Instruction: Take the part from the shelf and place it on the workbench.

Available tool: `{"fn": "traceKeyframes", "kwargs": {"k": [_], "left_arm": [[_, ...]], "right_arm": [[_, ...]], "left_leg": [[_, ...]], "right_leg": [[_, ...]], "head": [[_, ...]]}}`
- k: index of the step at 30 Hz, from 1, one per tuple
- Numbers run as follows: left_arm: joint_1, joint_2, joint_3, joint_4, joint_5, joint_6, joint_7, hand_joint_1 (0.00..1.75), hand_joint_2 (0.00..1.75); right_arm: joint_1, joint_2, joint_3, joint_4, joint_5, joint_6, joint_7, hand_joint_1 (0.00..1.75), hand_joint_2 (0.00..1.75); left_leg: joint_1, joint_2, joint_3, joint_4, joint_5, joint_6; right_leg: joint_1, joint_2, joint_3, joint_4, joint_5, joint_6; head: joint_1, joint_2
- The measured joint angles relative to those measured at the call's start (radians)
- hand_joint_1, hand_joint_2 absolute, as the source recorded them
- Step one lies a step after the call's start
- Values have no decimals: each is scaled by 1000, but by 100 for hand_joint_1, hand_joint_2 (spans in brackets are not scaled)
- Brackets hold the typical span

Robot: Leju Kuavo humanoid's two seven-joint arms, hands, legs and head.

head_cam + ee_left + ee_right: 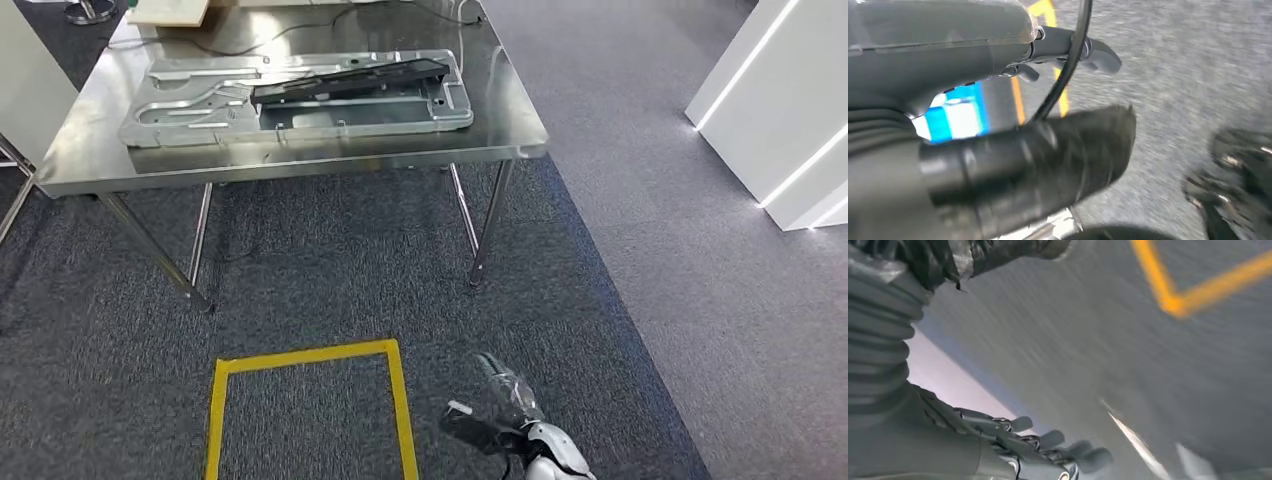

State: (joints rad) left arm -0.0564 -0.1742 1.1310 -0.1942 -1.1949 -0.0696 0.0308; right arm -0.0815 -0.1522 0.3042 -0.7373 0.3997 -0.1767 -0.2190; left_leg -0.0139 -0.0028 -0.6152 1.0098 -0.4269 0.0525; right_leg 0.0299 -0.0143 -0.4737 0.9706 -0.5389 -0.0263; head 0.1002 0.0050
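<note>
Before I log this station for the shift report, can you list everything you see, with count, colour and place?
Workbench: one, shiny steel top on steel legs, ahead at the upper left of the head view.
Metal frame part: one, silver, lying flat on the workbench.
Long black part: one, black, resting across the silver frame.
Cable: one, dark, trailing over the far side of the workbench.
Floor marking: one open rectangle of yellow tape on the grey carpet, in front of the workbench.
White panels: white with lit strips, at the far right.
Right hand: one, dark grey, hanging low over the carpet, holding nothing, fingers apart.
Left hand: one, grey with dark fingers, over the carpet near the yellow tape; its grasp cannot be made out.
</note>
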Motion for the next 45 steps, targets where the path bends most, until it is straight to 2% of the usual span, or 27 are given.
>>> {"fn": "traceKeyframes", "kwargs": {"k": [2, 3, 7, 11, 13, 15, 17, 19, 21, 23, 24, 25, 27, 28, 30, 32, 33, 34, 35, 37, 38, 39, 40, 41, 42, 44, 45], "left_arm": [[-3, 1, 0, 0, -2, 0, -2, 0, 175], [-3, 1, 0, 0, -2, 0, -2, 0, 175], [-3, 1, 1, 0, -9, 0, 4, 0, 175], [-4, 2, 1, 0, -24, 4, 22, 0, 175], [-3, 2, 0, 0, -27, 13, 17, 0, 87], [-2, 2, 2, 0, -18, 18, 0, 0, 0], [-1, 1, 5, 0, -9, 18, -15, 0, 0], [-2, -1, 7, 0, -8, 21, -19, 0, 0], [-4, -2, 8, 0, -8, 27, -21, 0, 0], [-4, -2, 8, 0, -11, 32, -22, 0, 0], [-3, -2, 8, 0, -14, 35, -22, 0, 0], [-3, -2, 8, 0, -17, 39, -22, 0, 0], [-5, -1, 8, 0, -24, 48, -22, 0, 0], [-6, 0, 8, 0, -27, 53, -22, 0, 0], [-7, 2, 7, -1, -32, 61, -22, 0, 0], [-2, 4, 7, -1, -35, 66, -22, 0, 0], [1, 4, 7, -1, -36, 69, -21, 0, 0], [3, 4, 7, -1, -37, 72, -21, 0, 0], [4, 4, 7, -1, -38, 74, -19, 0, 0], [2, 4, 7, -1, -40, 79, -15, 0, 0], [1, 5, 7, -1, -40, 82, -13, 0, 0], [1, 5, 7, -1, -41, 84, -11, 0, 0], [1, 6, 8, -1, -41, 85, -8, 0, 0], [2, 6, 8, -1, -41, 86, -6, 0, 0], [2, 7, 8, -1, -41, 87, -5, 0, 0], [0, 7, 7, -1, -47, 87, -9, 0, 0], [-1, 3, 5, -1, -55, 88, -14, 0, 0]], "right_arm": [[8, 31, -64, 147, -49, 10, -17, 0, 175], [13, 43, -90, 205, -58, 11, -25, 0, 175], [16, 78, -155, 353, -68, 19, -16, 0, 175], [20, 106, -207, 445, -140, 105, 102, 0, 0], [30, 120, -255, 478, -217, 180, 181, 0, 0], [44, 136, -320, 501, -306, 234, 238, 0, 87], [53, 149, -383, 515, -356, 249, 270, 0, 175], [57, 158, -423, 526, -361, 254, 287, 0, 175], [59, 165, -446, 534, -355, 265, 284, 0, 175], [60, 172, -458, 540, -340, 273, 267, 0, 175], [61, 175, -461, 543, -330, 276, 257, 0, 175], [61, 178, -462, 545, -319, 278, 247, 0, 175], [61, 184, -463, 548, -298, 281, 227, 0, 175], [61, 188, -463, 549, -288, 282, 218, 0, 175], [60, 196, -463, 551, -274, 284, 205, 0, 175], [59, 201, -462, 552, -268, 284, 201, 0, 175], [59, 203, -462, 553, -268, 284, 201, 0, 175], [59, 204, -462, 554, -268, 284, 201, 0, 175], [59, 206, -462, 555, -268, 284, 203, 0, 175], [62, 206, -462, 556, -267, 284, 209, 0, 175], [65, 206, -462, 558, -266, 285, 214, 0, 175], [66, 206, -462, 560, -265, 285, 219, 0, 175], [67, 207, -462, 561, -264, 286, 223, 0, 175], [67, 207, -462, 562, -263, 288, 226, 0, 175], [66, 208, -462, 562, -262, 290, 228, 0, 175], [65, 211, -462, 563, -263, 292, 230, 0, 175], [65, 213, -463, 563, -267, 290, 230, 0, 175]], "left_leg": [[3, -1, 0, -3, 4, -1], [3, -1, -1, -4, 10, -4], [4, 2, -7, -8, 26, -4], [4, 2, -8, -11, 32, -5], [4, 2, -8, -11, 33, -6], [2, 2, -8, -11, 33, -6], [3, 1, -5, -22, 37, 1], [11, -1, 2, -47, 51, 10], [16, -5, 0, -61, 65, 13], [18, -14, -14, -60, 74, 8], [21, -20, -23, -56, 78, 3], [25, -28, -34, -51, 82, -3], [34, -46, -59, -32, 91, -18], [36, -56, -70, -22, 95, -27], [35, -71, -83, -9, 103, -45], [36, -85, -84, -14, 117, -61], [38, -82, -88, -13, 117, -66], [39, -70, -96, 3, 101, -70], [39, -51, -112, 42, 68, -72], [39, -14, -154, 179, -30, -73], [39, -7, -170, 247, -70, -74], [38, -4, -171, 289, -93, -74], [38, -2, -151, 291, -97, -71], [36, 4, -111, 253, -85, -66], [32, 18, -57, 185, -66, -58], [18, 69, 32, 54, -46, -39], [11, 86, 52, 19, -45, -32]], "right_leg": [[1, -1, -1, -3, 0, 4], [2, -1, -2, -2, 6, 3], [2, 2, -14, -1, 24, 6], [2, 2, -17, 1, 28, 5], [2, 1, -17, 2, 28, 5], [2, 1, -18, 1, 30, 6], [2, 0, -15, -3, 32, 11], [1, 4, -21, 20, 6, 21], [-11, 10, -58, 114, -68, 34], [-29, 12, -101, 230, -138, 48], [-38, 12, -106, 253, -147, 54], [-46, 13, -91, 239, -135, 61], [-63, 30, -16, 116, -84, 76], [-64, 47, 15, 59, -63, 80], [-63, 66, 37, 12, -42, 68], [-58, 52, 30, 22, -32, 44], [-57, 41, 27, 23, -26, 34], [-56, 28, 22, 22, -19, 24], [-56, 15, 17, 21, -12, 14], [-51, -11, 4, 22, -4, 5], [-48, -25, -1, 23, -1, 3], [-45, -40, -5, 24, 1, 3], [-43, -54, -8, 25, 1, 3], [-41, -67, -9, 25, 2, 4], [-39, -79, -7, 26, 1, 5], [-34, -100, -4, 27, -2, 10], [-32, -111, -2, 28, -3, 15]], "head": [[0, 0], [0, 0], [0, 0], [0, 0], [0, 0], [0, 0], [0, 0], [0, 0], [1, 0], [1, 0], [0, 0], [1, 0], [1, 0], [1, 0], [1, 0], [0, 0], [0, 0], [0, 0], [-1, 0], [-1, 0], [-1, 0], [-1, 0], [-1, 0], [-1, 0], [-1, 0], [-1, 0], [-1, 0]]}}
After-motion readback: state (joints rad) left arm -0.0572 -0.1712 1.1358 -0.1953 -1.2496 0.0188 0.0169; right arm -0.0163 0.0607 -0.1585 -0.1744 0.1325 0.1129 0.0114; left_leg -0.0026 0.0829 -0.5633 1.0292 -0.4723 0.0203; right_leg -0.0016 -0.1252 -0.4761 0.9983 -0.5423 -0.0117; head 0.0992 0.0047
